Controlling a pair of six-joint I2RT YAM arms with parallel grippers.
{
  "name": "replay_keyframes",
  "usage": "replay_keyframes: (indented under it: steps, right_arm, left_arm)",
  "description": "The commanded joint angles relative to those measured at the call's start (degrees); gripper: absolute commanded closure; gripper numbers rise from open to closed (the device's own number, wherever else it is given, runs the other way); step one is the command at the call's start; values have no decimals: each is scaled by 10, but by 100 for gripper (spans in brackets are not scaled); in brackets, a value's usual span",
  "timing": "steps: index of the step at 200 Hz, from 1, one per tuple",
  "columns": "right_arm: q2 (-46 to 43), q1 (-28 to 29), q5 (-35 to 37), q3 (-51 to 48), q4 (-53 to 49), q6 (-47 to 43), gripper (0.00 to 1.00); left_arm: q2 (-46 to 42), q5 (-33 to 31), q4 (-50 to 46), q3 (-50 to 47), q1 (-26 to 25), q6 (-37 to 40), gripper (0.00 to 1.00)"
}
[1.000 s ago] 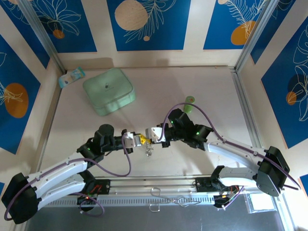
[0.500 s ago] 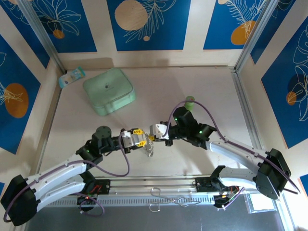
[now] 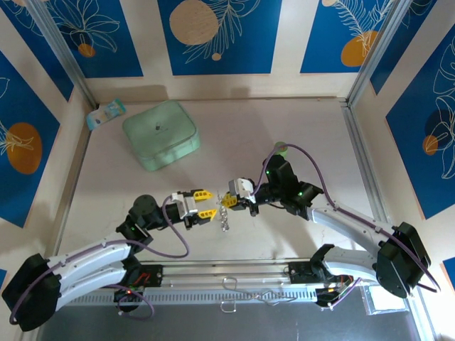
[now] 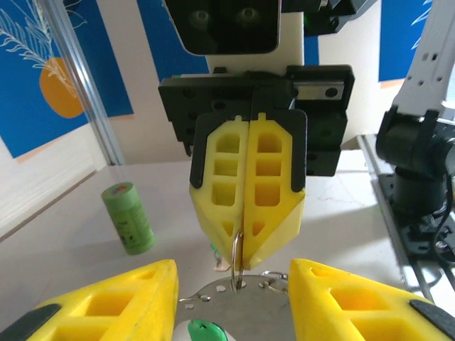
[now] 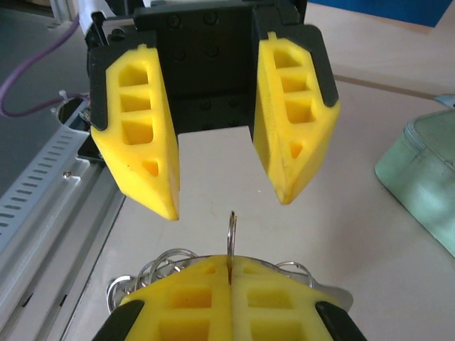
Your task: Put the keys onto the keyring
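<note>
Near the middle of the table [image 3: 298, 241], close to its near edge, the two arms meet tip to tip. The right gripper [image 3: 227, 202] is clenched: its yellow fingers [image 5: 213, 291] press flat together on a thin wire loop of the keyring [image 5: 231, 229], which stands on edge between them and pokes out past their tips. Silvery chain links and a small pale metal plate [image 4: 242, 297] belonging to the same keyring hang below the pinch; from above they show as a little bright cluster just under the two grippers (whether it touches the tabletop cannot be told). The left gripper [image 5: 232, 206] faces the right one with its fingers spread apart and nothing between them, its tips just short of the wire loop. In the left wrist view a bright green key head [image 4: 203, 331] sits at the bottom edge, just under the metal plate, and it cannot be told whether it is threaded on. A green cylinder [image 3: 281, 148] stands upright behind the right arm, well apart from the keyring. A mint-green box [image 3: 161, 133] lies at the back left, with a small pale packet [image 3: 106, 112] beyond it by the wall.
</note>
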Motion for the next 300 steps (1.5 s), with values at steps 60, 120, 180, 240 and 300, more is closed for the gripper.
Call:
replay_keyframes:
  steps: [60, 120, 180, 240, 300]
  right_arm:
    - [-30, -3, -60, -11, 26, 24, 100]
    - [-25, 4, -53, -11, 40, 31, 100]
    - [-14, 12, -41, -9, 34, 28, 100]
    - [-2, 21, -24, -3, 18, 19, 100]
    - [-16, 13, 65, -7, -30, -6, 74]
  left_arm:
    - [51, 55, 88, 7, 3, -41, 71]
    - [59, 73, 81, 18, 3, -39, 87]
    - [71, 78, 113, 19, 3, -47, 91]
    - [79, 92, 120, 25, 3, -57, 98]
    - [41, 50, -20, 50, 3, -1, 100]
